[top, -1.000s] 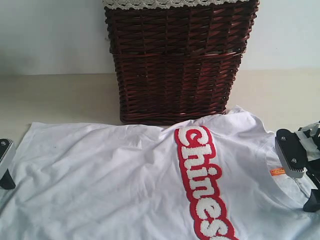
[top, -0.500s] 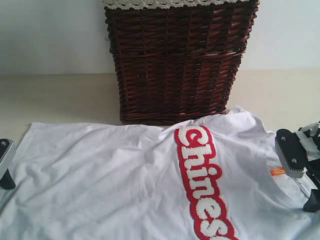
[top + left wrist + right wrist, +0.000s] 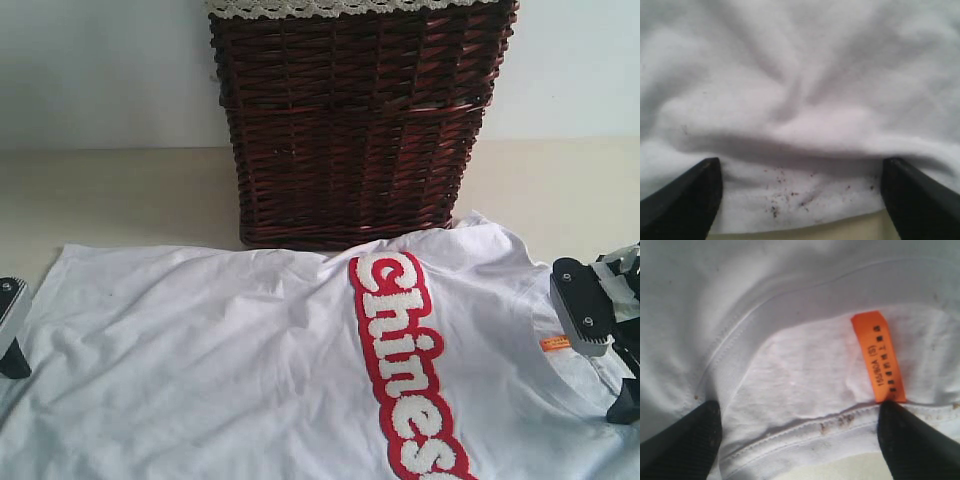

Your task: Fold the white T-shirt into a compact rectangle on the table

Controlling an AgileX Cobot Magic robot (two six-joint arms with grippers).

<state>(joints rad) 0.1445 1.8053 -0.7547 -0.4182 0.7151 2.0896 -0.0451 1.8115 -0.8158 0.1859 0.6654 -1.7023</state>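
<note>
White cotton T-shirt [image 3: 200, 360] lay flat on beige table [image 3: 110, 195].
Left gripper [image 3: 800, 200] at hem, right gripper [image 3: 800, 440] at collar, jaws spread.

White T-shirt [image 3: 200, 370]: "Chines" lttrs, rest cut off. Orange neck tag [image 3: 879, 357]: approx "155/80A (S)".

The right gripper [image 3: 605, 365] is made up of a pale grey bar [image 3: 580, 318] capped in black, with two round screws set in it. A black-and-white striped part [image 3: 620, 265] is seen behind it. The left gripper [image 3: 10, 335] is built alike. Black tapered fingers [image 3: 685, 445] are finely ribbed.
</note>
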